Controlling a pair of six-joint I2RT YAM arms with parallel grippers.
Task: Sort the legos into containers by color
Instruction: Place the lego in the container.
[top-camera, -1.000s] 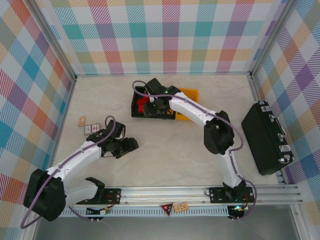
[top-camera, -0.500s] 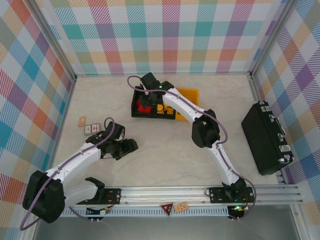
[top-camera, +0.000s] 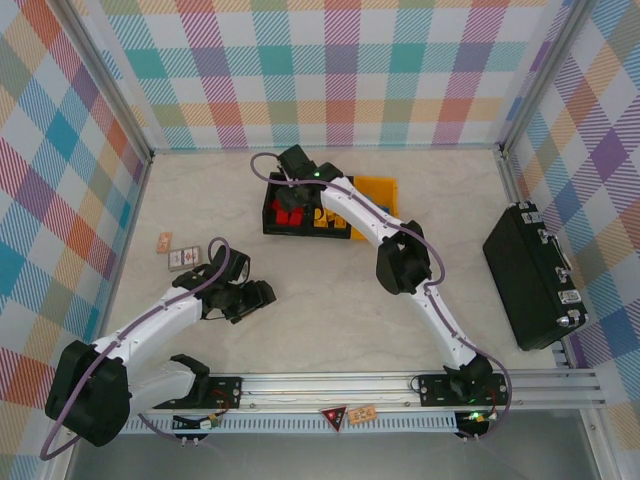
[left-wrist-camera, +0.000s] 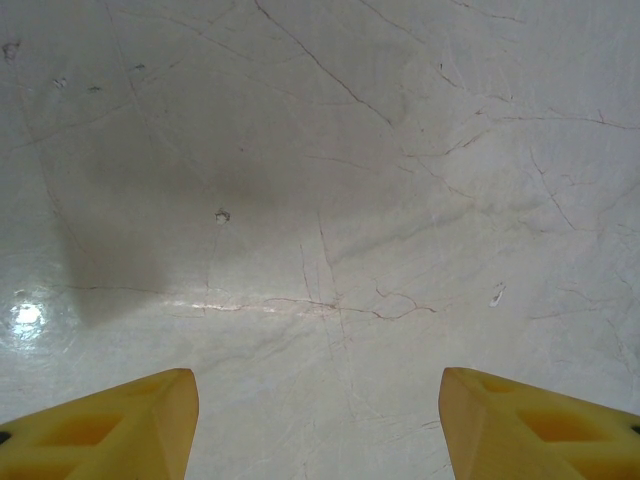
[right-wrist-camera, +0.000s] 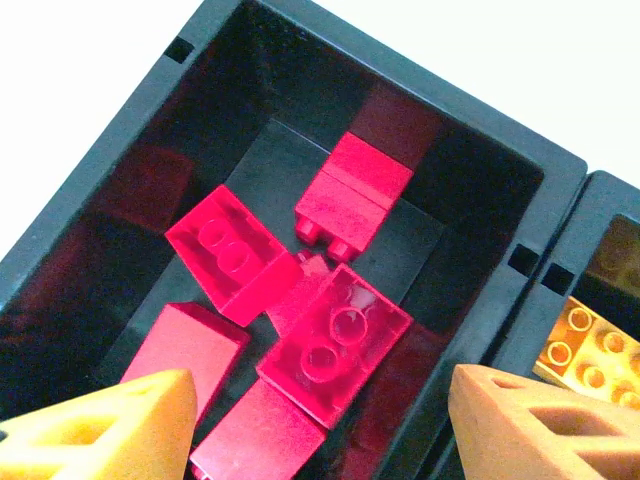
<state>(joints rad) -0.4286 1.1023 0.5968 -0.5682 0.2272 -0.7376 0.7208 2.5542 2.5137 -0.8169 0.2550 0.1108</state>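
Red bricks (right-wrist-camera: 335, 345) are lying piled in the end black bin (right-wrist-camera: 120, 170) near the tabletop's (top-camera: 330, 290) far edge, with yellow bricks (right-wrist-camera: 590, 350) sitting in the neighbouring bin (right-wrist-camera: 600, 200). The right gripper (right-wrist-camera: 320, 385) is hovering above the reds, fingers wide, carrying nothing. The left gripper (left-wrist-camera: 318, 375) is hanging wide and empty over bare tabletop. Sorting is looking nearly finished.

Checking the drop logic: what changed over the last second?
The right arm folded its elbow leftward and carried the right pincer toward the table's far edge. It now hangs over the left black plastic bin holding red studded bricks, jaws apart and empty. The left pincer stayed open over the marble table; the black hard case is unmoved.
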